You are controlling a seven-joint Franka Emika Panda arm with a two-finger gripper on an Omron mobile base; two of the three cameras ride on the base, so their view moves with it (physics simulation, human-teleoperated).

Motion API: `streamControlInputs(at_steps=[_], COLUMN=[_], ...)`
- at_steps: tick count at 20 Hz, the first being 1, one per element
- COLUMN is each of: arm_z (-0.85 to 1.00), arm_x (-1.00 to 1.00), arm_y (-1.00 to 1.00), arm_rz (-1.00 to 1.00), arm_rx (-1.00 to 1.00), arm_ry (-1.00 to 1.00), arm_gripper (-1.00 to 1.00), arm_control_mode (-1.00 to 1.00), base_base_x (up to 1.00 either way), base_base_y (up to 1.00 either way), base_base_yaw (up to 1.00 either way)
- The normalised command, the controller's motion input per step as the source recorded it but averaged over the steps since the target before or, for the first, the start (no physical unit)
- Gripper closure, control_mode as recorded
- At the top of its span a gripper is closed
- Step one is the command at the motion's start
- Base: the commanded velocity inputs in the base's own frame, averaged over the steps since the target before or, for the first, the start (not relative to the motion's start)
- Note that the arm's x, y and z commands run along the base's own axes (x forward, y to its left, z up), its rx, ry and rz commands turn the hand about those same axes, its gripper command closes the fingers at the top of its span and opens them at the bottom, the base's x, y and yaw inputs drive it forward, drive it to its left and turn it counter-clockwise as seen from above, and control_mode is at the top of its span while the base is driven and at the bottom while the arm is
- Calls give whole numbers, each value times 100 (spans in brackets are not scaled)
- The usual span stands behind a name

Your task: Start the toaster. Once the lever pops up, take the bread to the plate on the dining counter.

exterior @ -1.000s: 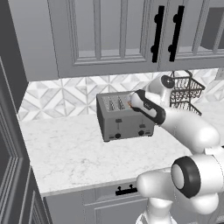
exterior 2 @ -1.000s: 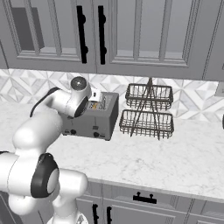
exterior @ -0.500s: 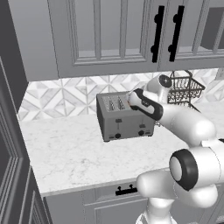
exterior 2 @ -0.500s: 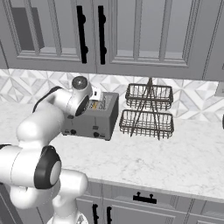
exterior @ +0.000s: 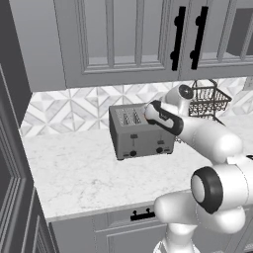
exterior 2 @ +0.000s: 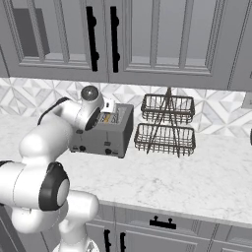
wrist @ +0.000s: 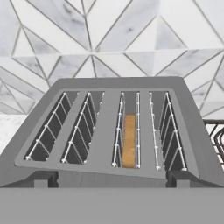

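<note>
Toaster (exterior: 141, 134) stands on the marble worktop (exterior: 84, 173) against the patterned tile backsplash (exterior: 64, 106), left of a two-tier wire rack (exterior 2: 166, 125). Bread (wrist: 128, 141) sits upright, sunk in the third of four slots counted from the left in the hand view. Gripper hovers above the toaster's top; whether its fingers are spread cannot be told, and nothing appears held.

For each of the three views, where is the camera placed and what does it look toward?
Left base view: behind the arm's left, facing the toaster; the arm crosses from lower right.
Right base view: behind its right, same toaster and a wire rack; the arm rises lower left.
Hand view: above the toaster, looking into its slots at the bread.
All three share the toaster.
</note>
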Motion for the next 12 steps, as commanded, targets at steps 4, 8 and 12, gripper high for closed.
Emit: streamControlInputs(at_steps=[4, 8, 12], arm_z=[-10, -7, -6], arm_x=[6, 4, 3], arm_y=[0, -1, -4], arm_rz=[0, 0, -1], arm_rx=[-2, 0, 0], arm_ry=[0, 0, 0], arm_gripper=[-100, -100, -100], arm_control_mode=[-100, -100, -100], base_base_x=[0, 0, 0], base_base_y=[0, 0, 0], base_base_yaw=[0, 0, 0])
